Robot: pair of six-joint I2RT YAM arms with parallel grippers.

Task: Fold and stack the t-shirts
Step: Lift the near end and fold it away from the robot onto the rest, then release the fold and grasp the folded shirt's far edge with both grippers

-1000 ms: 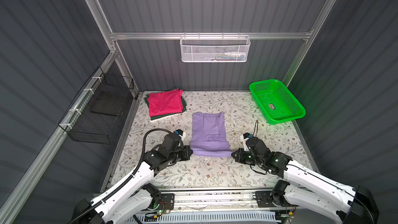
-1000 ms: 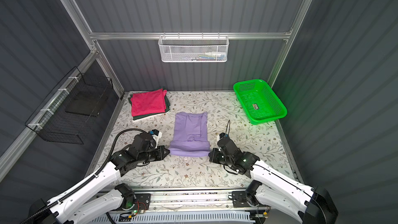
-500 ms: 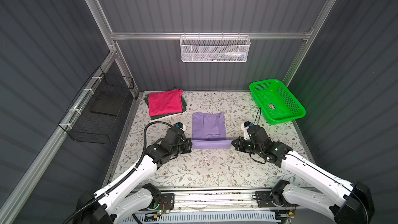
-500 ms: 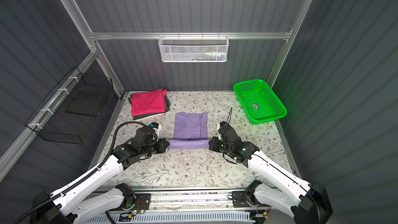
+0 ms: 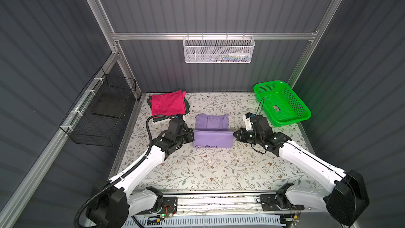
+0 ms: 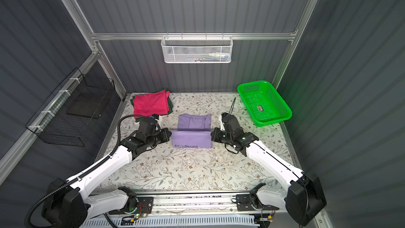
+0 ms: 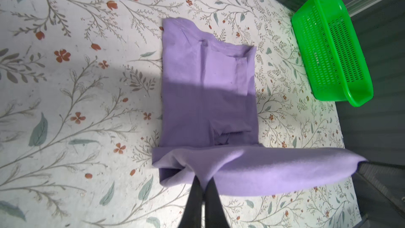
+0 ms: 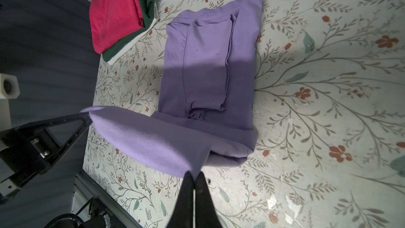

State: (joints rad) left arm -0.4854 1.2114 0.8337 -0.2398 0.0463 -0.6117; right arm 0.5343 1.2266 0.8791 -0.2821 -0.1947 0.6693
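Stacked: pink tee on green tee. Mid-fold, unstacked: lavender tee, hem pinched tight in left gripper and right gripper.

Both top views: high at the near side, looking down over the whole worktop. Wrist views: close behind the left gripper and right gripper, sharing the lavender t-shirt.

Shirt centre, stack back-left (basket back-right)
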